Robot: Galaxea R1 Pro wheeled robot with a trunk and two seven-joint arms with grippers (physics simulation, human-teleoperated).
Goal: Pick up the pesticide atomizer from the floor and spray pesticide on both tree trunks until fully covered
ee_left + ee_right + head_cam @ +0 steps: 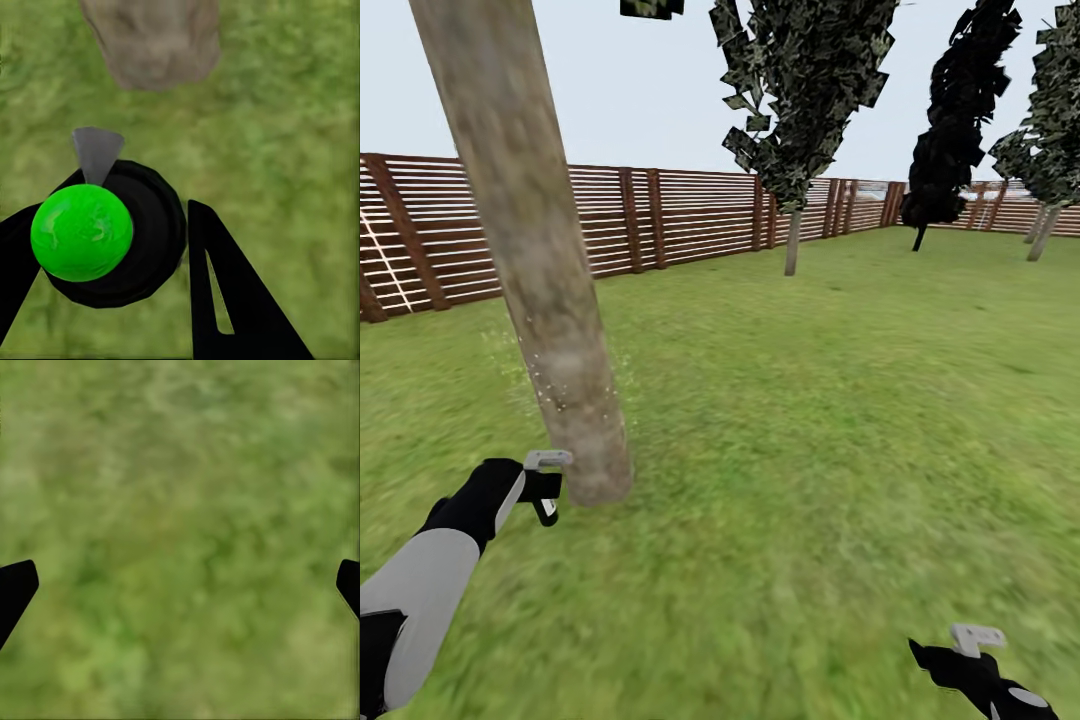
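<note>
Left hand (548,490) closed around pesticide atomizer (112,232), green spot up, just beside base of leaning tree trunk (530,240). White pesticide (550,385) specks scattered on lower trunk. Right hand (972,650) low over grass lawn (840,420), fingers wide apart, empty. Wooden fence (690,215) behind.

Trunk top: the tree trunk (530,250) runs out of my head view at 11 o'clock, so I can't see its foliage.
Trunk base, left wrist: trunk (154,37) cut off by the edge, blurred.
Atomizer: pesticide atomizer (112,232) body hidden under its green cap and black collar; in head view it's too small to make out.
Right gripper (180,585): I see just the fingertips (15,585) at the edges.
Left arm (420,590): cut off at 8 o'clock.
Pesticide (550,380): faint specks, extent unclear.
</note>
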